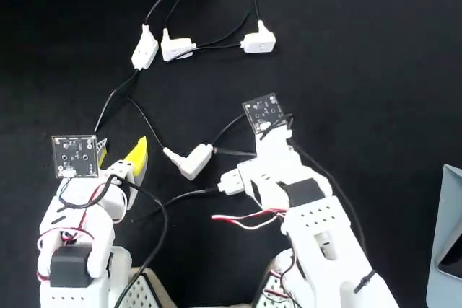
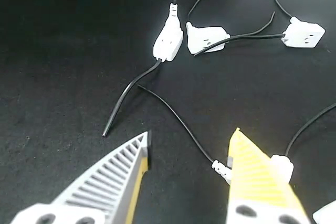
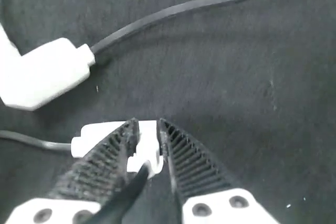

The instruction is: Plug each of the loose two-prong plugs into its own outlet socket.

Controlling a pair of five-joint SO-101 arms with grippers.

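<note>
Three white outlet sockets lie in a row at the far side of the black table, each on a black cord. In the left wrist view they are the sockets. One white two-prong plug sits in an outlet socket mid-table, seen also as the angled plug. A second plug lies on the cloth with my right gripper shut on its end. My left gripper stands open near the front left, holding nothing.
Black cords run across the table between sockets and plugs. Square marker boards sit on both wrists. A grey-blue box stands at the right edge. Open cloth lies at the right and far left.
</note>
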